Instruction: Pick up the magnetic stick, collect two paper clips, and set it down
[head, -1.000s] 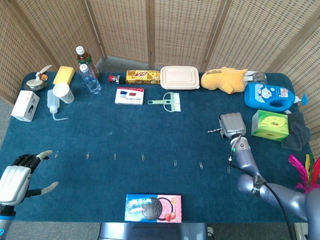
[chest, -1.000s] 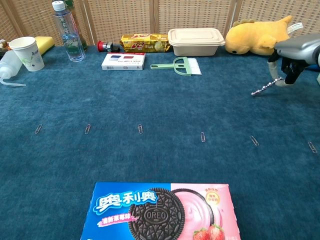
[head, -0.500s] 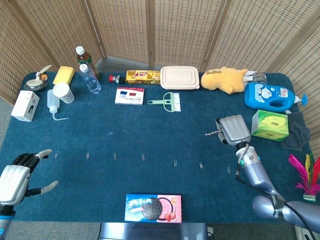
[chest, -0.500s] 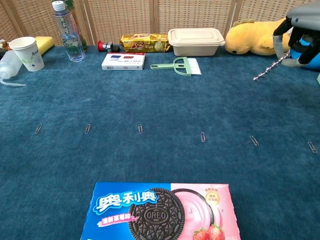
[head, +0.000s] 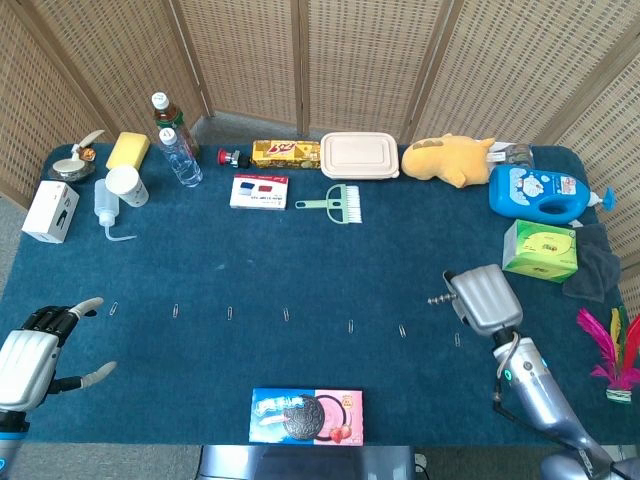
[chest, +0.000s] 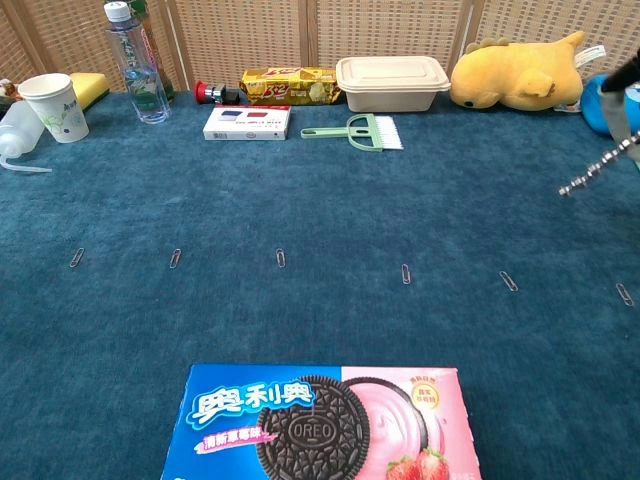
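Note:
My right hand (head: 486, 299) grips the thin metal magnetic stick (head: 438, 298), whose tip points left; in the chest view the stick (chest: 595, 168) hangs in the air at the right edge, above the cloth. Several paper clips lie in a row across the blue table, among them one (head: 402, 331) just left of the hand, one (head: 457, 339) below it, and one (chest: 509, 281) under the stick's tip in the chest view. My left hand (head: 35, 350) hovers over the table's front left corner with its fingers apart and nothing in it.
An Oreo box (head: 306, 415) lies at the front middle. Along the back stand bottles (head: 178, 150), a paper cup (head: 126, 185), a lunch box (head: 359, 155), a green brush (head: 335, 203) and a yellow plush (head: 455, 160). A blue detergent bottle (head: 540, 193) and a green box (head: 540, 250) sit at the right.
My right hand has carried the stick toward the front and right, closer to the row of clips. The left hand has stayed put.

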